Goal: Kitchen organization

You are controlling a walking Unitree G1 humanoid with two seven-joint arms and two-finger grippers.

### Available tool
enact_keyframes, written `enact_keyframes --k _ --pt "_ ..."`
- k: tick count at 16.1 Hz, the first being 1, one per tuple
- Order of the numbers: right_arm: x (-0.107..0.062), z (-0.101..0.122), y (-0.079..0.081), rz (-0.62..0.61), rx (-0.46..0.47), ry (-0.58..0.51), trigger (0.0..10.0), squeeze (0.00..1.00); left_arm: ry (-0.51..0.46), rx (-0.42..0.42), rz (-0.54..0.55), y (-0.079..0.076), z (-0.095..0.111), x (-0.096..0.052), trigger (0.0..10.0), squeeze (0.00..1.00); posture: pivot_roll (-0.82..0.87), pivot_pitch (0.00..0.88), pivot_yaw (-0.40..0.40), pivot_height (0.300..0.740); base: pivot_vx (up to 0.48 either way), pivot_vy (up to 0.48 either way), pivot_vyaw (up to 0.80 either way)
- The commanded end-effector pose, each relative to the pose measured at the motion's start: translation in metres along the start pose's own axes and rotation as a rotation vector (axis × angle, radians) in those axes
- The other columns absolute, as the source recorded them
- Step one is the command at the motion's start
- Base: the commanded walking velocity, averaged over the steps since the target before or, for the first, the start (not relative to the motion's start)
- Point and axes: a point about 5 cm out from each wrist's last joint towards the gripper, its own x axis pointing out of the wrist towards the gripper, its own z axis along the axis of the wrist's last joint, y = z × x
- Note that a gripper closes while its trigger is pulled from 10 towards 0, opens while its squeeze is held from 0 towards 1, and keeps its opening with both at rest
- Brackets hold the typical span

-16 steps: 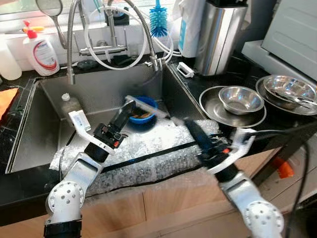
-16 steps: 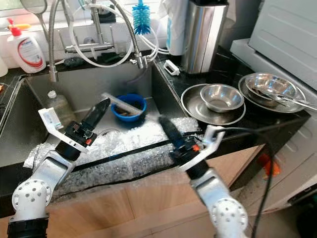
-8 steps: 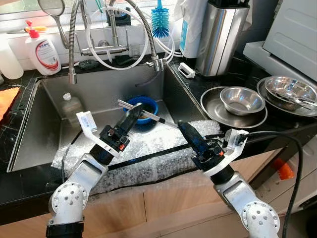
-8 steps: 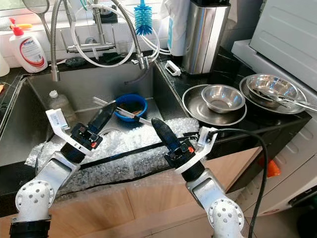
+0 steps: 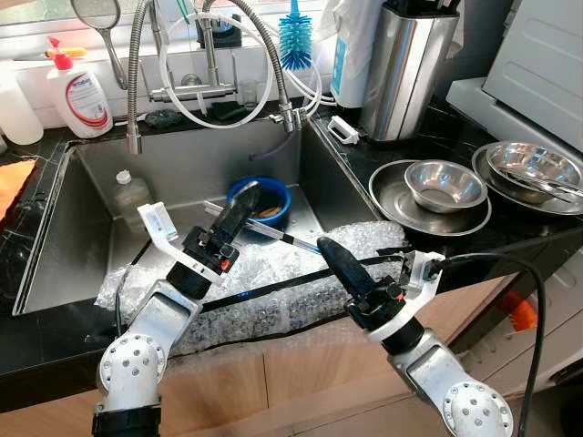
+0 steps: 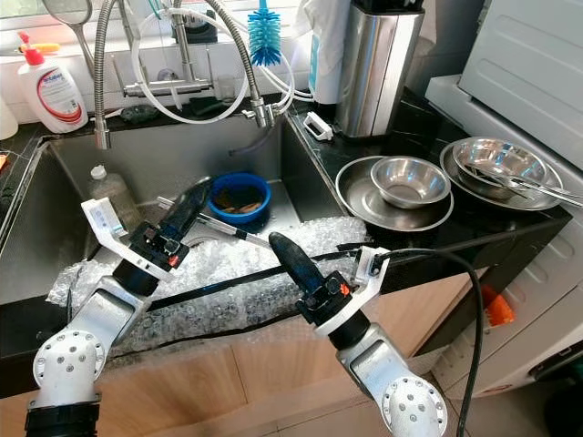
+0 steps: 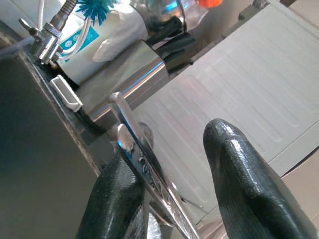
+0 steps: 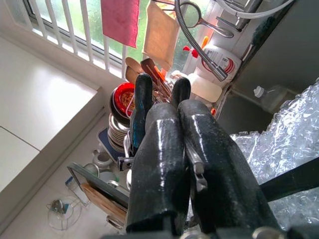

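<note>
Left tool (image 5: 244,202) over sink (image 5: 55,237), fingers parted, metal utensil (image 5: 264,233) resting against one finger. Utensil had swung lower, off blue bowl (image 5: 271,194), toward bubble wrap (image 5: 273,273). Right tool (image 5: 330,255), fingers pressed together, empty, had drawn back slightly; sorting barely begun.

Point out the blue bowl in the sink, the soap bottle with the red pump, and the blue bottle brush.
blue bowl (image 5: 276,194), left eye view, on its rim.
soap bottle (image 5: 80,93), left eye view, on its label.
bottle brush (image 5: 293,41), left eye view, on its bristles.
</note>
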Motion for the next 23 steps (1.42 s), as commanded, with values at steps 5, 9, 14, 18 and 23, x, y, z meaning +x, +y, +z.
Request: enact_keyframes --k 5,9,14,18,23 --pt "-0.003 0.001 0.001 0.006 0.011 -0.010 10.0 0.00 -0.048 -0.045 -0.010 -0.003 0.003 0.002 0.0 0.00 -0.03 0.000 -0.025 0.740 0.000 0.000 0.00" --pt "-0.004 0.004 -0.001 0.002 0.018 -0.044 10.0 0.00 -0.038 -0.062 -0.013 -0.004 0.000 0.000 0.0 0.00 -0.03 0.000 -0.025 0.740 0.000 0.000 0.00" --pt "-0.002 0.007 -0.001 0.008 0.016 -0.085 10.0 0.00 -0.044 -0.082 -0.006 -0.004 0.000 0.000 0.0 0.00 -0.02 0.000 -0.024 0.740 0.000 0.000 0.00" --pt "-0.002 0.009 -0.001 0.007 0.012 -0.101 10.0 0.81 -0.099 -0.117 0.022 -0.001 0.005 0.001 0.0 0.00 -0.02 0.000 -0.022 0.740 0.000 0.000 0.00" --pt "-0.003 0.010 -0.003 -0.005 0.020 -0.116 10.0 1.00 -0.279 -0.188 0.092 0.010 0.028 -0.005 0.0 0.00 -0.02 0.000 -0.023 0.740 0.000 0.000 0.00"
